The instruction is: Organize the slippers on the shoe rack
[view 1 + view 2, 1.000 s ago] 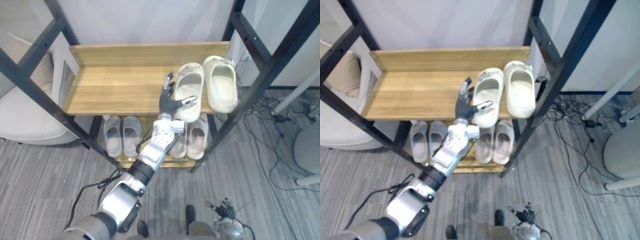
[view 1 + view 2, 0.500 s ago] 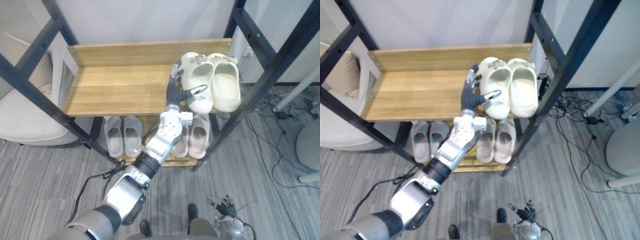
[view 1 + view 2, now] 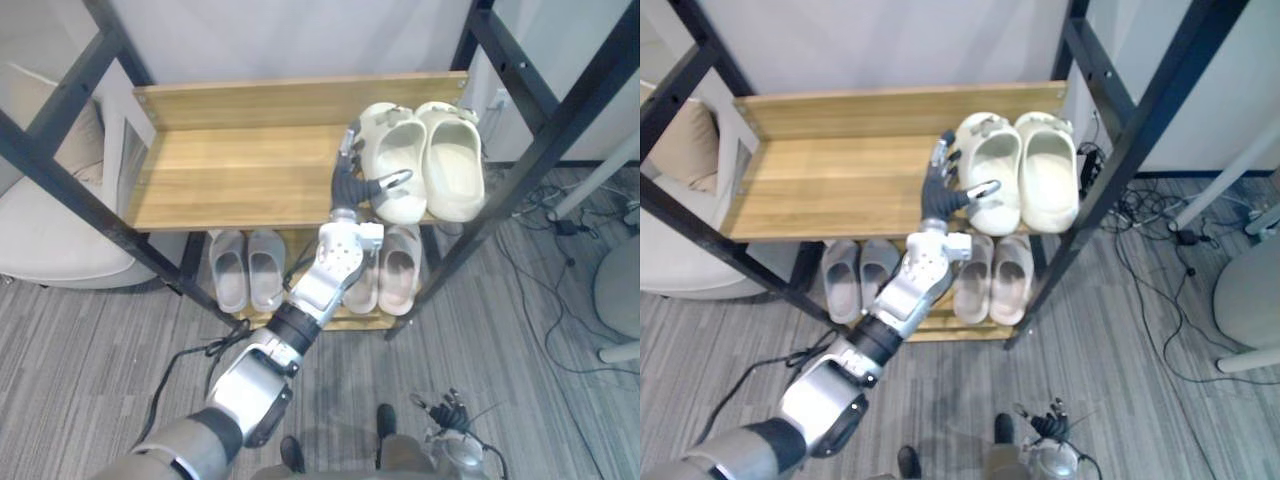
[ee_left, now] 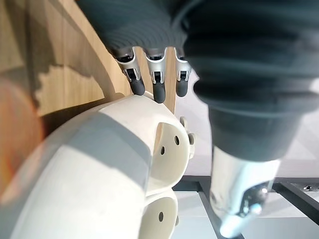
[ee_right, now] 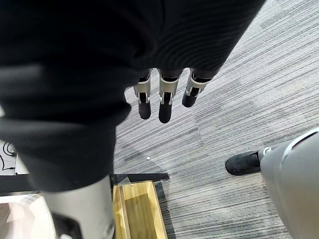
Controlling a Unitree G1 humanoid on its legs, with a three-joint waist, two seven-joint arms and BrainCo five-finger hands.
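Note:
A cream pair of slippers stands side by side at the right end of the wooden top shelf point(image 3: 230, 175): the left slipper point(image 3: 398, 160) and the right slipper point(image 3: 455, 170). My left hand point(image 3: 350, 185) reaches up to the left slipper. Its straight fingers point(image 4: 158, 92) lie against that slipper's outer side point(image 4: 99, 164), and the thumb stretches across its near end. The hand is open. My right hand point(image 3: 448, 415) hangs low over the floor, its fingers point(image 5: 164, 107) relaxed and holding nothing.
On the lower shelf a grey pair point(image 3: 247, 268) sits left of a beige pair point(image 3: 387, 278). Black frame posts point(image 3: 560, 125) cross in front of both ends of the rack. A white cushion point(image 3: 45, 235) lies at the left, and cables point(image 3: 560, 225) lie on the floor at the right.
My left hand has pushed the left cream slipper back and to the right, from a slanted spot at the shelf's front edge to beside its mate. Little has moved in the last half second.

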